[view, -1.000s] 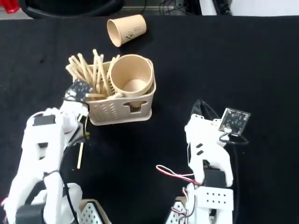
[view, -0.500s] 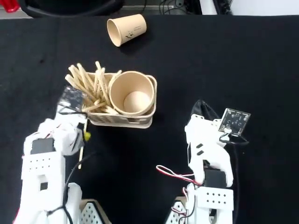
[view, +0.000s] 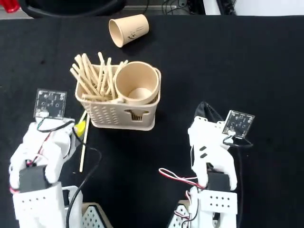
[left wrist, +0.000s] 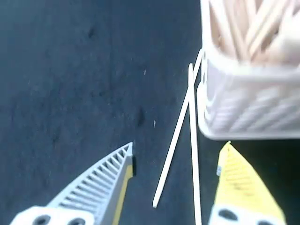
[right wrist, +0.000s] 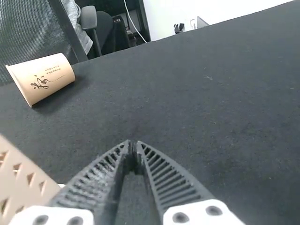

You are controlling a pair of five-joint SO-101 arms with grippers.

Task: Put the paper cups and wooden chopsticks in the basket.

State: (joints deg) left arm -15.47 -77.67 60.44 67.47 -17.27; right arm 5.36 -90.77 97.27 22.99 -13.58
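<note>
A beige basket (view: 124,115) stands left of the table's middle, holding a sheaf of wooden chopsticks (view: 92,77) and an upright paper cup (view: 136,81). A second paper cup (view: 128,29) lies on its side at the back; it is also the cup (right wrist: 41,77) beyond my shut right gripper (right wrist: 132,146), which is empty. Two loose chopsticks (left wrist: 174,140) lie on the cloth beside the basket (left wrist: 248,105), between the fingers of my open left gripper (left wrist: 178,161). In the high view they are the loose chopsticks (view: 82,151) by the left gripper (view: 77,130). The right gripper (view: 205,110) sits right of the basket.
The table is covered in black cloth (view: 228,61), with free room on the right and at the back right. A chair (right wrist: 28,28) stands beyond the table's far edge. A red object (view: 9,5) sits at the back left corner.
My left arm has risen beside the basket. The basket tipped half a second ago and stands upright again. The right arm has not moved.
</note>
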